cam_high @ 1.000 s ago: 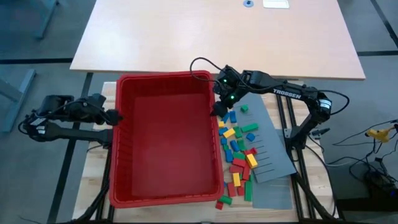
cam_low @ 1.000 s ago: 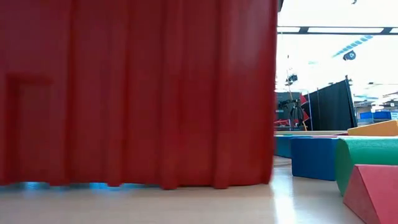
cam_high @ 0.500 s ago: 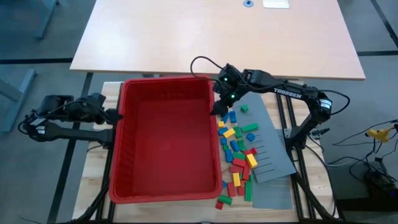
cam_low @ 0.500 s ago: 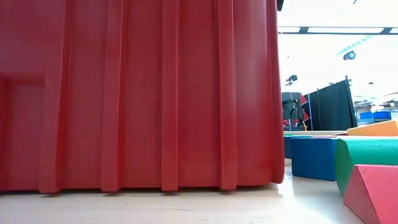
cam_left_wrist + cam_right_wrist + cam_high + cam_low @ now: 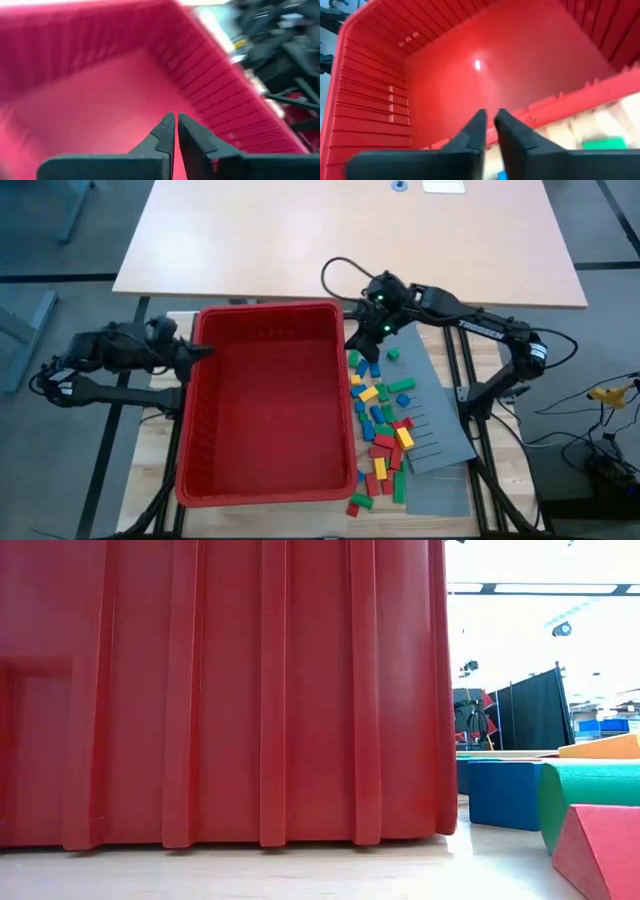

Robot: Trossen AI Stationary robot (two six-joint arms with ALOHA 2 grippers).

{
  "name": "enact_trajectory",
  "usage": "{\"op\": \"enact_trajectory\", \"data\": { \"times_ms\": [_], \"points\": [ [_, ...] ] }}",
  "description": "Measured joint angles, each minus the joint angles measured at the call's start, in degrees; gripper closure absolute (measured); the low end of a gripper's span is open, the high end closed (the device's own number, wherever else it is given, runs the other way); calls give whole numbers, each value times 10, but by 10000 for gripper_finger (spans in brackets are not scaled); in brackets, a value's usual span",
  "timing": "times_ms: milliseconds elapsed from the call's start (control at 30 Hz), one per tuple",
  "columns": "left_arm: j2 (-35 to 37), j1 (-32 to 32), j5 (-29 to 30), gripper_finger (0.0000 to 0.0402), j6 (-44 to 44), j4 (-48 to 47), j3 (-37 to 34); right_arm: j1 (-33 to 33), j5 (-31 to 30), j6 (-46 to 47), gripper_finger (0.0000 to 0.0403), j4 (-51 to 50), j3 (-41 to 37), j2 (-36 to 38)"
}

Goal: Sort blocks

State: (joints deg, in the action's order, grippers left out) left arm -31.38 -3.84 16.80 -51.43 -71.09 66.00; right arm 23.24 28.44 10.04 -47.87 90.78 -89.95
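Observation:
The big red bin [image 5: 265,420] stands on the table, and its near wall [image 5: 220,690] fills most of the low view. Several small red, green, blue and yellow blocks [image 5: 380,415] lie in a loose heap on the table along the bin's right side; a blue one [image 5: 505,792] and a green one [image 5: 590,800] show close up. My left gripper [image 5: 207,350] hovers shut over the bin's far left corner, its fingers [image 5: 175,119] above the bin's inside. My right gripper [image 5: 352,343] is shut above the bin's far right corner, over the rim [image 5: 490,114].
A flat grey slotted panel [image 5: 440,430] lies to the right of the blocks, some of them on its edge. A pale desk [image 5: 350,240] runs along beyond the table's far edge. The bin's floor [image 5: 495,60] is bare.
The bin, held tipped off the table a second ago, has come down flat and has stayed still since. My left gripper has then risen from the bin's left wall and moved over its far left corner. My right gripper has drawn up and toward the far edge, away from the right wall.

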Motion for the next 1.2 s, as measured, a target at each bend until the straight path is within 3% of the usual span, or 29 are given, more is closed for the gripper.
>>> {"op": "enact_trajectory", "data": {
  "times_ms": [67,267,367,533,767,1033,1200],
  "points": [
    [-1,0,0,397,72,64,0,0,-1,-17,387,9,0,12],
    [-5,0,-30,401,303,235,0,-7,-43,-59,401,54,0,72],
    [-6,0,-62,401,378,282,0,-13,-46,-82,402,106,-1,113],
    [-4,0,-84,401,407,295,0,-19,-45,-96,403,172,-15,186],
    [29,0,-114,402,463,306,0,-19,-65,-86,403,187,-86,287],
    [87,0,-105,402,480,319,-10,-19,-95,-15,403,390,-273,402],
    [117,0,-104,402,479,331,-53,-19,-107,38,403,485,-383,437]
  ]
}}
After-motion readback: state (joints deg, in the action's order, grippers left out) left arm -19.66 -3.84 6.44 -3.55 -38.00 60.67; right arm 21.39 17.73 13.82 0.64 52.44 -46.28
